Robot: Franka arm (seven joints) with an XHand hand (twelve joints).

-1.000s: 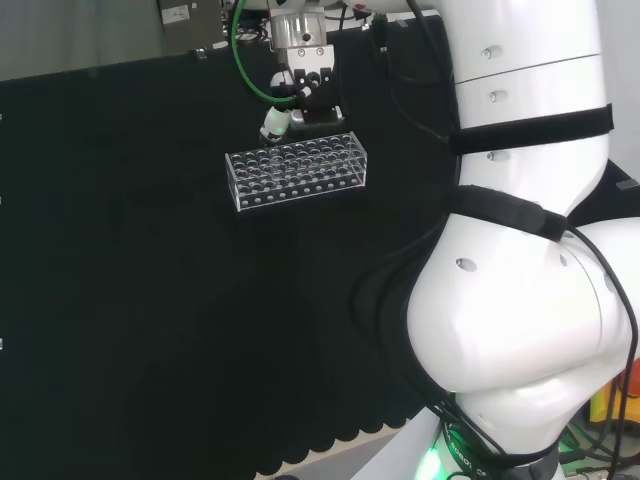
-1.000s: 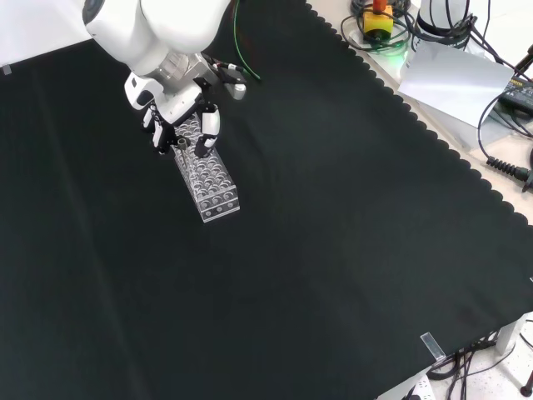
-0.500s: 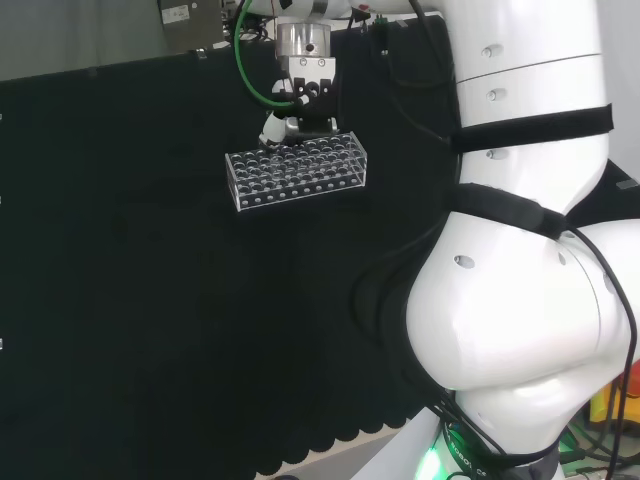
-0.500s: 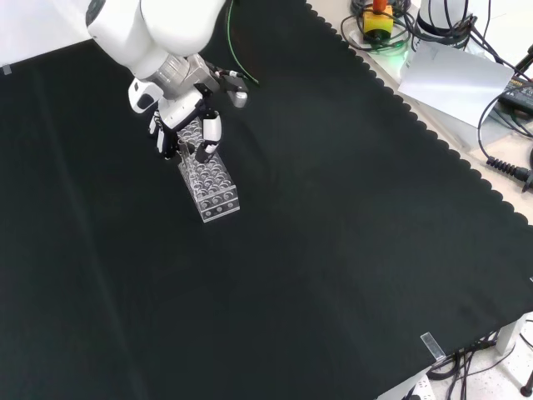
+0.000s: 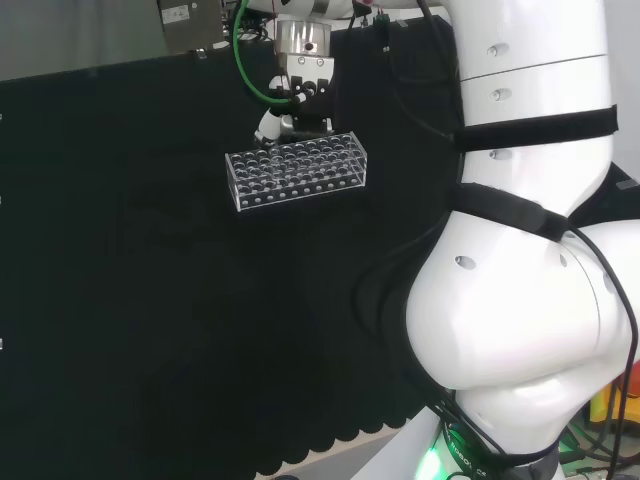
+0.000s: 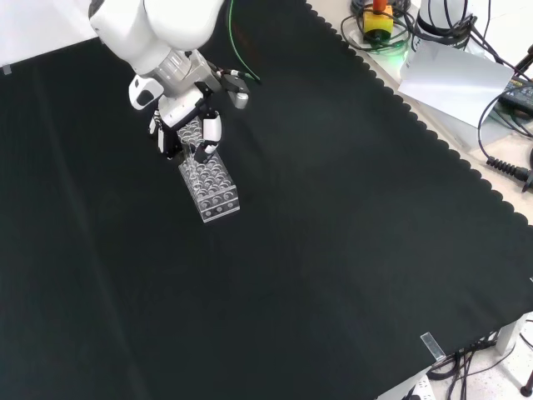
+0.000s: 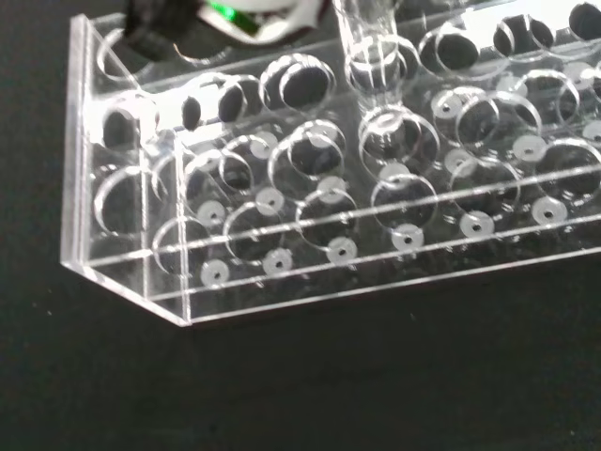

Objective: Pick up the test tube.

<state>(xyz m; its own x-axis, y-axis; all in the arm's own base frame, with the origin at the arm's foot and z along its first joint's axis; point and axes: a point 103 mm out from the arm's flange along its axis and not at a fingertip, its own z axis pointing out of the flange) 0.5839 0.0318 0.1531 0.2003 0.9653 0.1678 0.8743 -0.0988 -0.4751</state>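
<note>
While the robot hand [image 6: 185, 125] hangs over the far end of the clear rack [image 6: 209, 178] in the front view, I judge I am at the grasp or early lift of the pick-up. Its fingers are curled inward above the rack's upper rows, and from the wrist view I see the test tube [image 7: 373, 52] standing in one of the holes. I think the fingers are pinched on the tube's upper part, though the contact itself is hidden from me.

In the head view the robot hand [image 5: 296, 110] sits just behind the rack [image 5: 296, 175], near the middle of its far long edge. The rack rests flat on the black surface [image 6: 333, 250], well apart from the cables and gear at the surface's edge.

The tube is upright, its long axis vertical or close to it, rounded bottom down inside the rack's upper plate. I cannot see the open end.

My next move, as I read it, should be a straight rise along that axis. Any sideways drift could catch the tube on the hole's rim or drag the light rack with it.
</note>
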